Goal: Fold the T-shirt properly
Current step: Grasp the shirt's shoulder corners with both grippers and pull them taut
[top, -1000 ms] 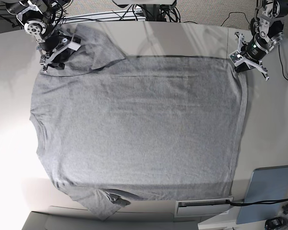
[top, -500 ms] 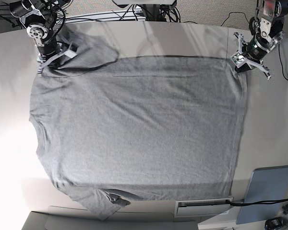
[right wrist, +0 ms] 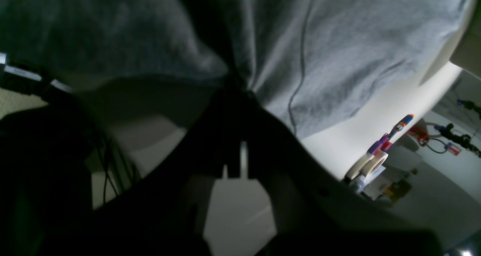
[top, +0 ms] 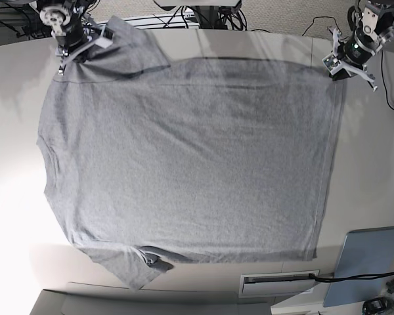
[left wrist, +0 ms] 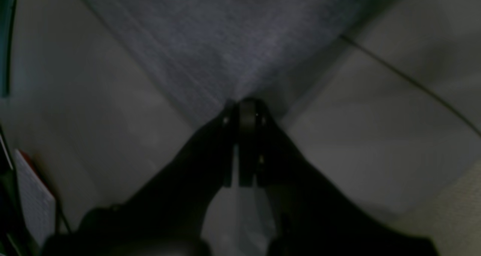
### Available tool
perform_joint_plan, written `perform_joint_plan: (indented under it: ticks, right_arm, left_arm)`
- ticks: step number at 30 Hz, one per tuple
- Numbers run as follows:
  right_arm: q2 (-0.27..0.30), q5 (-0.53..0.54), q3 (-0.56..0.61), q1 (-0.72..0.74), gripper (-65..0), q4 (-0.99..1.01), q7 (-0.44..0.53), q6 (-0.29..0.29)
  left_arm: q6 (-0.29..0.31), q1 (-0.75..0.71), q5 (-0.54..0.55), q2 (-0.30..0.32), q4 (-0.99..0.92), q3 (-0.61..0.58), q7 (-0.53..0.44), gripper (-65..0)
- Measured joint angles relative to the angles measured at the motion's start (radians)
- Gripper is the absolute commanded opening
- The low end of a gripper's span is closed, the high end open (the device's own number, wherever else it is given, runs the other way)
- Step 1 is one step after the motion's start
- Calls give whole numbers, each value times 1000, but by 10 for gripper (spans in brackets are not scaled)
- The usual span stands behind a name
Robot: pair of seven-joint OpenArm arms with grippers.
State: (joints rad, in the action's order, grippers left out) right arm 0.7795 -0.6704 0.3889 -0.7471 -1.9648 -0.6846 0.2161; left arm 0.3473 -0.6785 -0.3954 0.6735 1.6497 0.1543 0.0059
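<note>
At worktop far edge, left tool and right tool each pinch a corner of the shirt, spread flat, likely to keep that edge taut for folding.

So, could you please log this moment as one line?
T-shirt: flat on table | left gripper: shut on hem corner | right gripper: shut on shoulder edge

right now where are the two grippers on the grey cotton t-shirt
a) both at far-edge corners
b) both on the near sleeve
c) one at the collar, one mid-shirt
a: the left gripper and right gripper each pinch a far-edge corner of the grey cotton T-shirt.
</note>
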Motion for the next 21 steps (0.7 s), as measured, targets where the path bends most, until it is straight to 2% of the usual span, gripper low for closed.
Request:
perform_joint_plan:
  ticks: [7,15,21]
  right_arm:
    - [2,-61,0,-102,-650,-6,-11,-58]
    - [2,-103,-2,-199,-650,-31,-26,-123]
    - [3,-107,-2,-267,-650,-87,-61,-158]
  left_arm:
    - [29,-119,-2,0,46,86,19,-650]
    - [105,-248,75,-3,131,198,43,-650]
    - [106,-283,83,-5,151,211,43,-650]
